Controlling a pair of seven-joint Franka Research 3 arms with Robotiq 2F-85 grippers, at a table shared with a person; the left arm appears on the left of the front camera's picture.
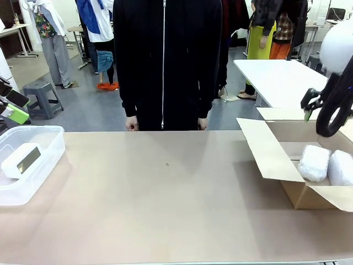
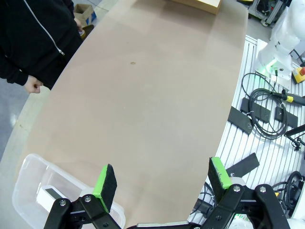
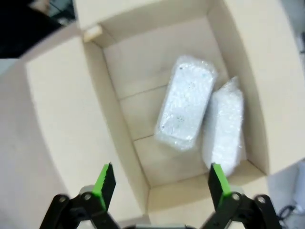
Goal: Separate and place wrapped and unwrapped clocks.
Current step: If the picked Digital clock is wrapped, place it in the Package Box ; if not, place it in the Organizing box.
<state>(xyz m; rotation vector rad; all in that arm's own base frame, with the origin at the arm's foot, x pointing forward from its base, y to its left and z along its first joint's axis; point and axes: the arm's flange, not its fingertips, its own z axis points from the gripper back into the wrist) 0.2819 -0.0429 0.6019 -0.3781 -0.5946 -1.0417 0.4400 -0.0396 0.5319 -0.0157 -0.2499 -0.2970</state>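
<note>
Two wrapped clocks, oblong bundles in white bubbly wrap, lie side by side inside the open cardboard box. In the front view they show at the right. My right gripper hangs open above the box with nothing between its green pads; it is also seen over the box's far flap. The bare white clock lies in the clear plastic bin at the left. My left gripper is open and empty, raised near the bin, where the clock shows.
A person in a black zipped jacket stands at the table's far edge with both hands down at the sides. The wide tan tabletop lies between bin and box. Cables and black plates sit on the ribbed rail beside the table.
</note>
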